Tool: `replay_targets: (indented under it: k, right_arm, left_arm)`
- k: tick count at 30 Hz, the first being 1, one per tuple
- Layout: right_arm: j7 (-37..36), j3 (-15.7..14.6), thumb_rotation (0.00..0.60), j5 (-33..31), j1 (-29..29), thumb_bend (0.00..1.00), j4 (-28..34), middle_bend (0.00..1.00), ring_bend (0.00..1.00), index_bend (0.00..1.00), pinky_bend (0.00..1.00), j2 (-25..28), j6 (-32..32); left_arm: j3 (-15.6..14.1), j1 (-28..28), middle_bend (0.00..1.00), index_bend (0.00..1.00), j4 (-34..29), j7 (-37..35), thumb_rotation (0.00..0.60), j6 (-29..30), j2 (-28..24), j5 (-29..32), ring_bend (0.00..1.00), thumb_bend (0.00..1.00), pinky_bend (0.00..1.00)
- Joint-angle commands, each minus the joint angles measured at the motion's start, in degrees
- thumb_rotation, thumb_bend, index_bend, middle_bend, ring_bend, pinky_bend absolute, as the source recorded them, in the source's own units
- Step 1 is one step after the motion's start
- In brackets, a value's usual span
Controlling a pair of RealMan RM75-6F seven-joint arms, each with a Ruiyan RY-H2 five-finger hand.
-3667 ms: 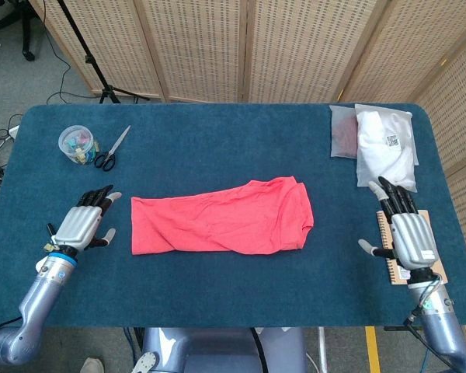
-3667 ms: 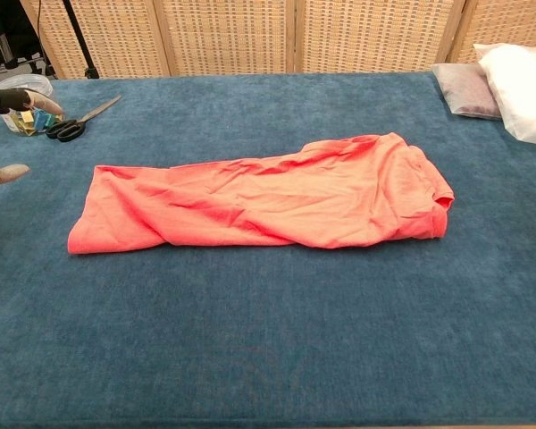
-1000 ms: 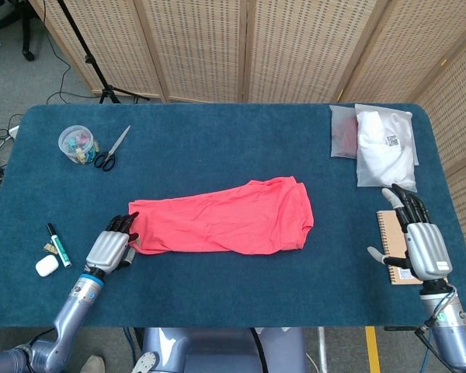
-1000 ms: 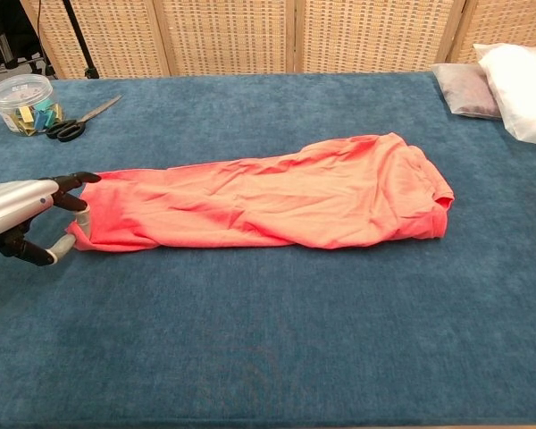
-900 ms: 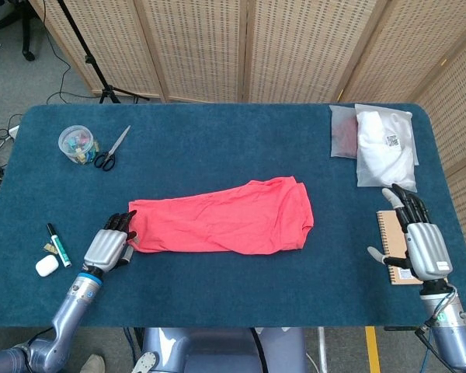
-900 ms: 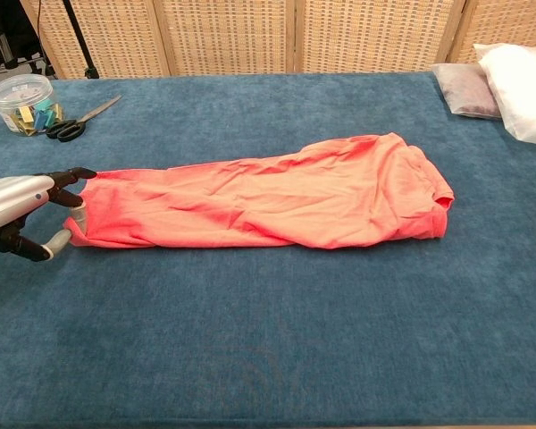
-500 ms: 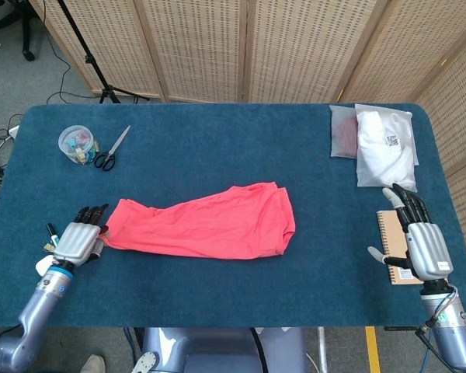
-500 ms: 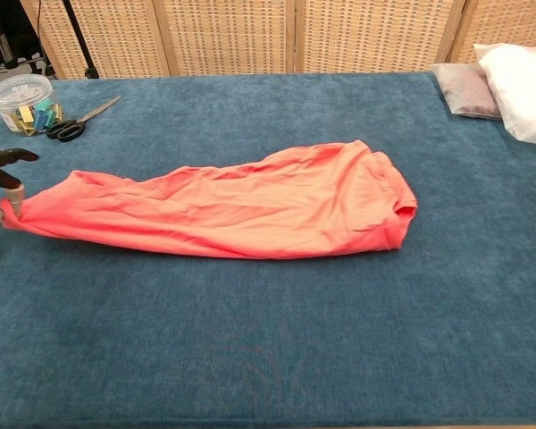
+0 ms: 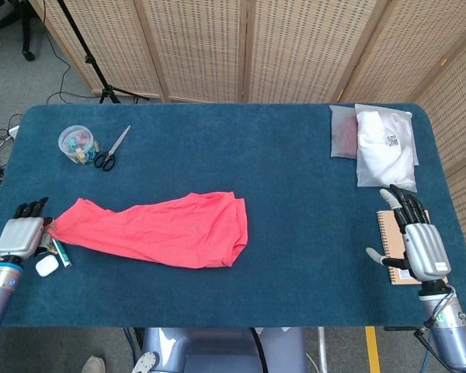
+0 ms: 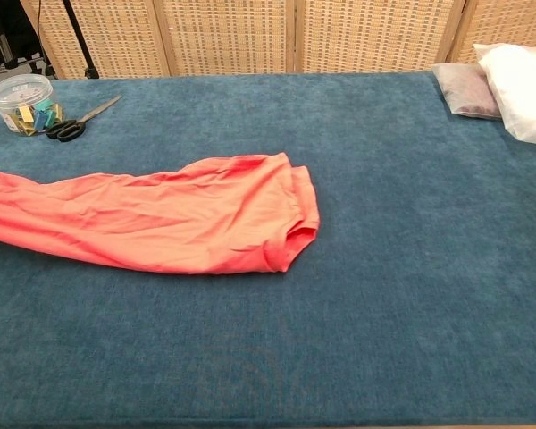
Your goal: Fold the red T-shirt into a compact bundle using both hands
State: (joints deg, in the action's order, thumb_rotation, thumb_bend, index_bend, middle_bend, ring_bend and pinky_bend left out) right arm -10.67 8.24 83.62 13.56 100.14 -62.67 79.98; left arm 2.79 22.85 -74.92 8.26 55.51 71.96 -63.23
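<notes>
The red T-shirt [image 9: 159, 230] lies stretched out on the left half of the blue table, its narrow end drawn toward the left edge; the chest view shows the red T-shirt [image 10: 161, 223] running off the left border. My left hand [image 9: 19, 235] is at the table's left edge and grips the shirt's narrow end, pinched between thumb and index finger. My right hand [image 9: 418, 242] rests far right over a notebook, fingers apart, holding nothing. Neither hand shows in the chest view.
A plastic tub [image 9: 75, 143] and scissors [image 9: 109, 151] lie at the back left. A marker [image 9: 60, 252] and a small white case [image 9: 46, 265] sit by my left hand. Two bagged packages [image 9: 384, 144] lie at the back right, a spiral notebook [image 9: 391, 241] under my right hand.
My left hand took hold of the shirt's left end and dragged it leftward across the table, stretching it. The right hand has stayed put.
</notes>
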Motion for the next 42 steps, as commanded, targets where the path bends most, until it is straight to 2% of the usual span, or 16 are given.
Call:
replay_targets:
  k: [1,7,10,14,18,22,26,31,36,40,42]
  right_arm:
    - [0.0,0.0,0.6,0.0,0.0,0.0,0.0,0.0,0.0,0.0,0.0,0.0,0.0]
    - [0.0,0.1,0.6,-0.1,0.0,0.0,0.1,0.0,0.0,0.0,0.0,0.0,-0.1]
    - [0.0,0.1,0.6,-0.1,0.0,0.0,0.1,0.0,0.0,0.0,0.0,0.0,-0.2]
    - [-0.1,0.2,0.6,-0.2,0.0,0.0,0.2,0.0,0.0,0.0,0.0,0.0,-0.2]
    - [-0.5,0.3,0.6,-0.3,-0.1,0.0,0.3,0.0,0.0,0.0,0.0,0.2,-0.1]
    - [-0.9,0.4,0.6,-0.2,-0.1,0.0,0.3,0.0,0.0,0.0,0.0,0.4,0.0]
    - [-1.2,0.4,0.6,-0.2,-0.2,0.0,0.4,0.0,0.0,0.0,0.0,0.6,0.0]
    - [-1.8,0.5,0.6,-0.3,-0.3,0.0,0.5,0.0,0.0,0.0,0.0,0.9,0.1]
    - [-2.6,0.7,0.6,-0.6,-0.4,0.0,0.6,0.0,0.0,0.0,0.0,1.3,0.0]
    - [-3.3,0.8,0.6,-0.6,-0.5,0.0,0.6,0.0,0.0,0.0,0.0,1.6,0.0]
    - [-3.8,1.0,0.6,-0.8,-0.5,0.0,0.7,0.0,0.0,0.0,0.0,1.9,0.1]
  left_arm:
    - [0.5,-1.4,0.0,0.73,6.8,-4.5,0.6,-2.4,1.1,2.3,0.0,0.6,0.0]
    - [1.7,-1.9,0.0,0.73,16.3,-11.0,0.6,-7.2,4.3,4.2,0.0,0.6,0.0]
    - [2.8,-1.8,0.0,0.73,19.1,-14.4,0.6,-7.6,5.7,3.7,0.0,0.6,0.0]
    - [4.3,-2.3,0.0,0.73,20.9,-21.4,0.6,-0.8,7.5,-1.7,0.0,0.6,0.0]
    - [5.9,-2.3,0.0,0.73,19.9,-27.9,0.6,7.3,7.8,-7.2,0.0,0.6,0.0]
    - [6.8,-1.6,0.0,0.73,16.9,-30.0,0.6,14.2,7.3,-12.1,0.0,0.6,0.0]
    - [7.7,0.4,0.0,0.73,11.4,-27.1,0.6,17.7,6.2,-15.7,0.0,0.6,0.0]
    - [9.0,4.0,0.0,0.73,3.1,-20.0,0.6,18.6,5.4,-18.8,0.0,0.6,0.0]
    - [9.6,8.0,0.0,0.73,-3.1,-12.0,0.6,16.8,5.8,-21.1,0.0,0.6,0.0]
    - [8.9,11.3,0.0,0.73,-6.1,-5.0,0.6,13.8,7.4,-22.9,0.0,0.59,0.0]
    - [7.4,12.6,0.0,0.73,-8.1,-2.4,0.6,13.1,8.5,-25.5,0.0,0.59,0.0]
